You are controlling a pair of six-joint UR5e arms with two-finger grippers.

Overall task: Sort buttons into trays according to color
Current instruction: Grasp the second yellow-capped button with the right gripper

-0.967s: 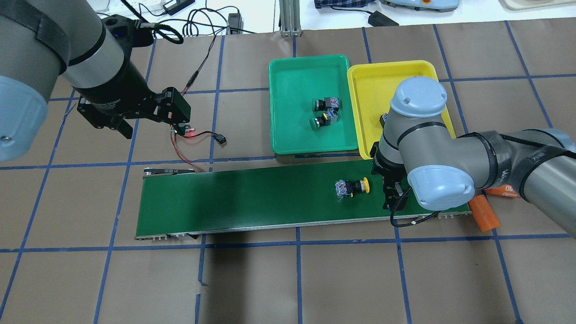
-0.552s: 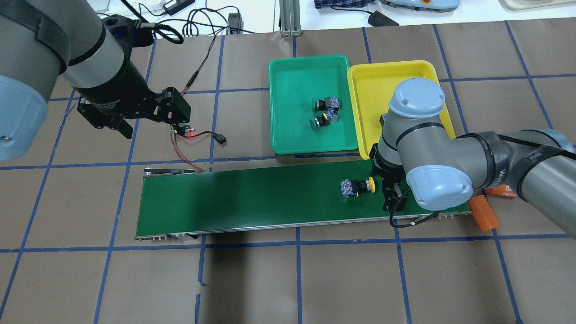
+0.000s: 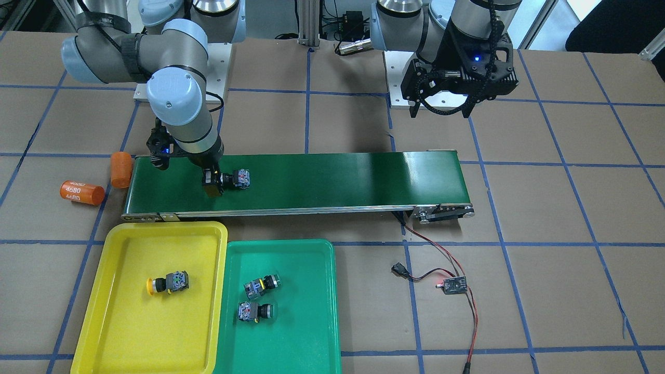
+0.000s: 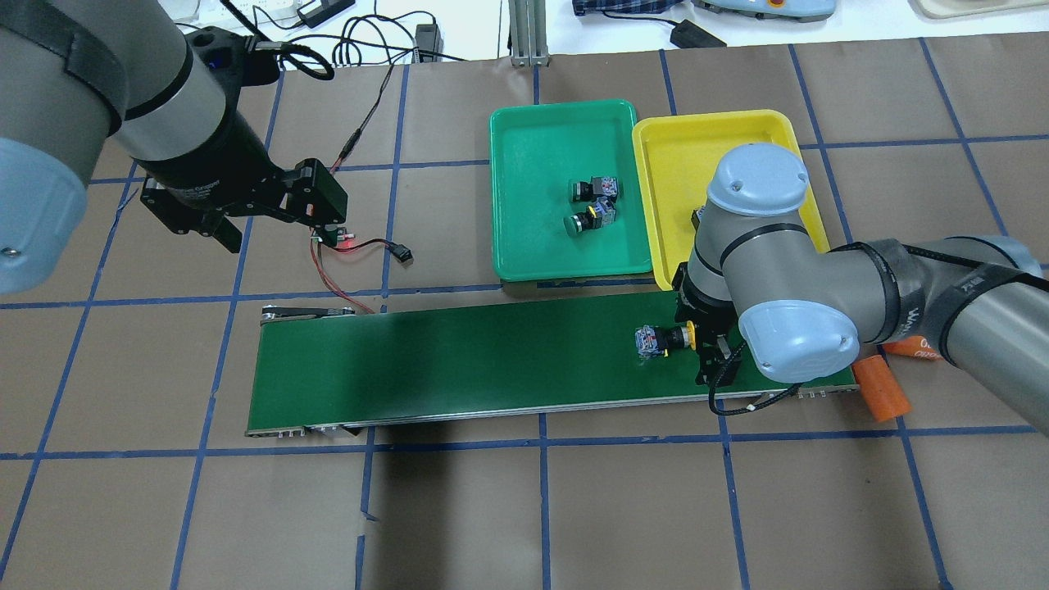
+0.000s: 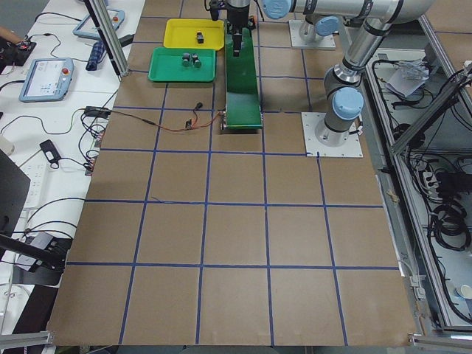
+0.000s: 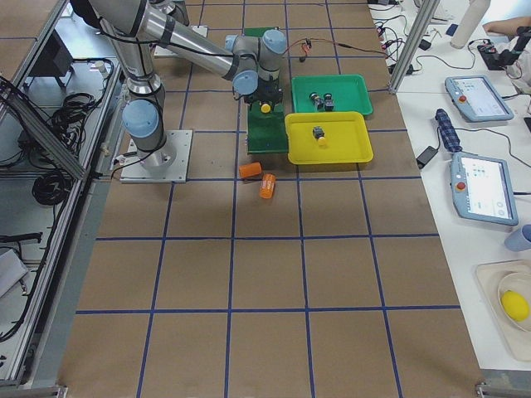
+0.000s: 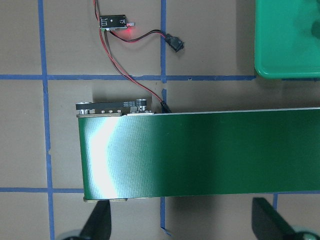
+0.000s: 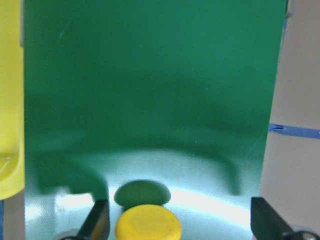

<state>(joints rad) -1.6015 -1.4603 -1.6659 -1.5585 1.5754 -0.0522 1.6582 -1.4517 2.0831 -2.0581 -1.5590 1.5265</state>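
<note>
A yellow-capped button [image 4: 662, 338] lies on its side on the conveyor belt [image 4: 451, 360], cap toward my right gripper [image 4: 710, 348]. That gripper hangs low over the belt's right end and is open. In the right wrist view the yellow cap [image 8: 148, 223] sits between the fingers [image 8: 97, 220], untouched. The green tray [image 4: 549, 131] holds two green-capped buttons [image 4: 594, 189] [image 4: 588, 218]. In the yellow tray [image 3: 130, 332] lies one yellow-capped button [image 3: 167, 283]. My left gripper [image 3: 441, 106] hovers open beyond the belt's other end, holding nothing.
Two orange cylinders [image 3: 82, 192] [image 3: 120, 169] lie off the belt's end by my right arm. A small circuit board with a red light [image 3: 451, 284] and wires lies near the belt's motor end. The trays stand side by side, close to the belt's far edge.
The yellow-capped button has travelled along the belt toward my right gripper and now reaches its fingers. Both arms have stayed almost still.
</note>
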